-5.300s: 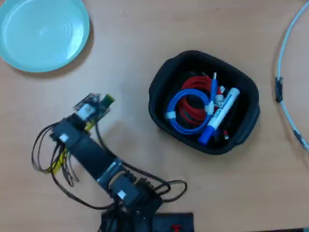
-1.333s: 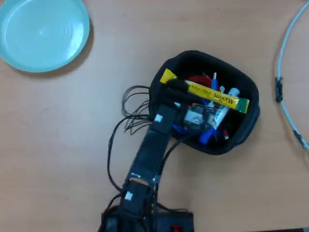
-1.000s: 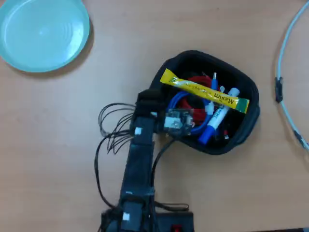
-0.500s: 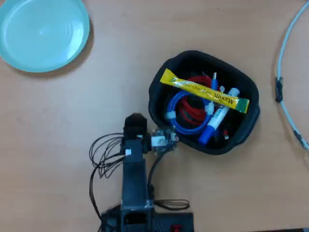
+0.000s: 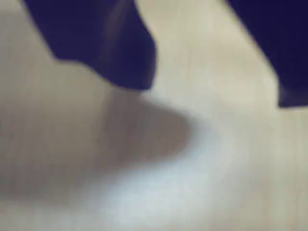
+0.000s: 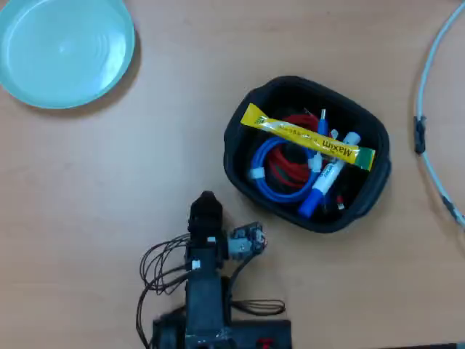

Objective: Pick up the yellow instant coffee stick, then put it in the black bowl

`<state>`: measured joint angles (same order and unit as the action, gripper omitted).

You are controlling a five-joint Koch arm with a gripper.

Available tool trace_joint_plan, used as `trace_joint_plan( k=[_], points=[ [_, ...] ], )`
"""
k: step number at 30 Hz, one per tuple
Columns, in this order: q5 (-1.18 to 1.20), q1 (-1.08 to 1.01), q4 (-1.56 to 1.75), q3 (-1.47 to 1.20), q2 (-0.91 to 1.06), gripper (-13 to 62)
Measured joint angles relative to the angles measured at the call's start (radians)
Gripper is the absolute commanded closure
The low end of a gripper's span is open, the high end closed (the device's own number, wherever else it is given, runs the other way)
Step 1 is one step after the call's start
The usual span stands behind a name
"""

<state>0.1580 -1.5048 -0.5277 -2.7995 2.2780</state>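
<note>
stick [image 6: 309, 137]: inside black bowl [image 6: 243, 171]; apart from claw [image 5: 216, 96] | claw: wide, empty

The arm [image 6: 205, 291] stands folded at the bottom edge of the overhead view, its dark tip pointing up the picture; in the wrist view the gripper [image 5: 216, 96] hangs low and blurred — two blue jaws set wide apart, nothing between them.

Seen from overhead, the arm [image 6: 205, 276] was black and blocky, with thin dark cables looping from both sides and a small grey-and-white part at mid-length. In the blurred wrist view, the claw [image 5: 216, 96] showed dark blue, angular jaws.
</note>
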Motion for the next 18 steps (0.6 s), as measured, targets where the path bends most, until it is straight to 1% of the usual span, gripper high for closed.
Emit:
trace_joint_plan(
  k=[6, 12, 18],
  points=[
    [0.0, -0.008, 0.063, -0.092, 0.0, 22.4],
    [0.002, -0.04, 0.221, -0.173, 0.0, 22.7],
    [0.002, -0.052, 0.308, -0.23, 0.0, 22.7]
  ],
)
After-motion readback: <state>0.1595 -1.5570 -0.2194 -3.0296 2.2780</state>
